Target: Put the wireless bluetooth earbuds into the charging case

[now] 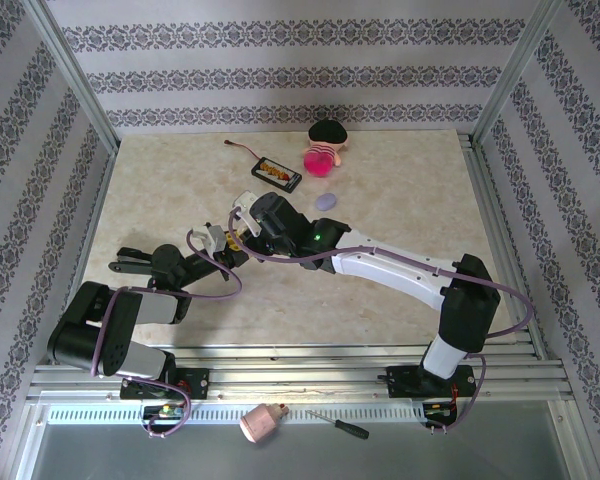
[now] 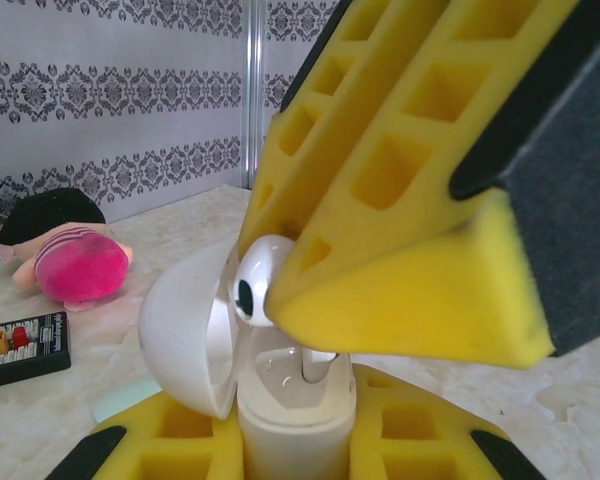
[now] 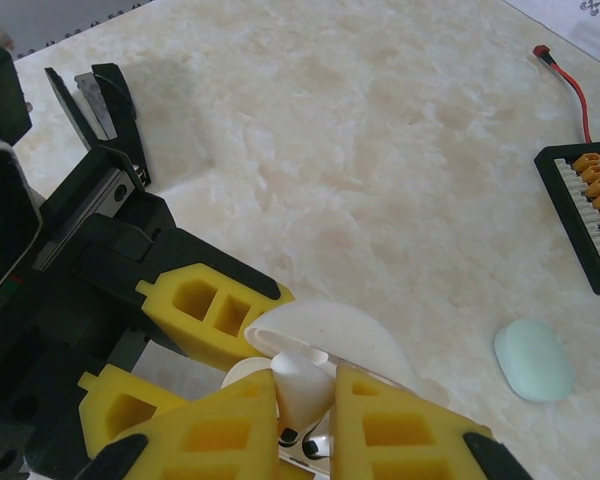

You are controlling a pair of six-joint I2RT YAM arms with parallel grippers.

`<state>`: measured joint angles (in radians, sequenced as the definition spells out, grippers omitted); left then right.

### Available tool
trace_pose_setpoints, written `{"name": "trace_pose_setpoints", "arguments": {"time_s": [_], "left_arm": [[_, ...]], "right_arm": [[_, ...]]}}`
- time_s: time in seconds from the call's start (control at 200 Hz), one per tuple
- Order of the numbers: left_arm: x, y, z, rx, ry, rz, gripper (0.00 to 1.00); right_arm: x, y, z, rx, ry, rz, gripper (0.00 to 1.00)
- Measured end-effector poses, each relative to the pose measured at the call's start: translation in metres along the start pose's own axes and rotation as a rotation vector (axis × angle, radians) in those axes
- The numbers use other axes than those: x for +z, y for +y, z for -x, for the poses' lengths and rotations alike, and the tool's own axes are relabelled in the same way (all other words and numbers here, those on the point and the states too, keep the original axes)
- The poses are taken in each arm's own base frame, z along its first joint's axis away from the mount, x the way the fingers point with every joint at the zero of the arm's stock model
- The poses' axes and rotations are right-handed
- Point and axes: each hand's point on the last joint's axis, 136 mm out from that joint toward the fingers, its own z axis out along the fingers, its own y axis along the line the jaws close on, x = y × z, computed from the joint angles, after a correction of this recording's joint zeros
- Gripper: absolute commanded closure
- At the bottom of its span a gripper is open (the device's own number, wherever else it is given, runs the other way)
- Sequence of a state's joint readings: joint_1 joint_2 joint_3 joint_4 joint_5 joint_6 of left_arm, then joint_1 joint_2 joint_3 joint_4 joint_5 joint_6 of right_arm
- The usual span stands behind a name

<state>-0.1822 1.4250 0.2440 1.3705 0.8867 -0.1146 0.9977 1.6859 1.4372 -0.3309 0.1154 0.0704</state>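
Top view: left arm (image 1: 170, 265) and right arm (image 1: 400, 270) stretch inward, meeting mid-table; one lavender case (image 1: 326, 201) lies beyond.
Left wrist: left gripper (image 2: 295, 440) clamps one open charging case (image 2: 292, 405); right gripper (image 2: 275, 272) pinches one earbud (image 2: 250, 278) above it, perhaps another seated inside.
Right wrist: one mint case (image 3: 533, 360) rests apart.

Left arm (image 1: 170, 265) lies low, reaching rightward; right arm (image 1: 390, 268) stretches left across the surface (image 1: 400, 190); both jaws nearly closed, tips meeting.
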Motion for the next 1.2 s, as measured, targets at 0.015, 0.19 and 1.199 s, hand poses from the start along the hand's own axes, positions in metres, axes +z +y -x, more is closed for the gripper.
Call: {"name": "trace_pose_setpoints", "arguments": {"time_s": [0.015,0.19,1.199], "left_arm": [[0.000,0.000,0.000,0.000,0.000,-0.001,0.97],[0.000,0.000,0.000,0.000,0.000,-0.002,0.97],[-0.001,-0.003,0.009,0.074,-0.020,-0.003,0.97]], "right_arm": [[0.000,0.000,0.000,-0.003,0.000,0.000,0.77],[-0.001,0.001,0.001,0.001,-0.002,0.005,0.66],[-0.006,-0.054,0.017,0.453,0.086,0.116,0.30]]}}
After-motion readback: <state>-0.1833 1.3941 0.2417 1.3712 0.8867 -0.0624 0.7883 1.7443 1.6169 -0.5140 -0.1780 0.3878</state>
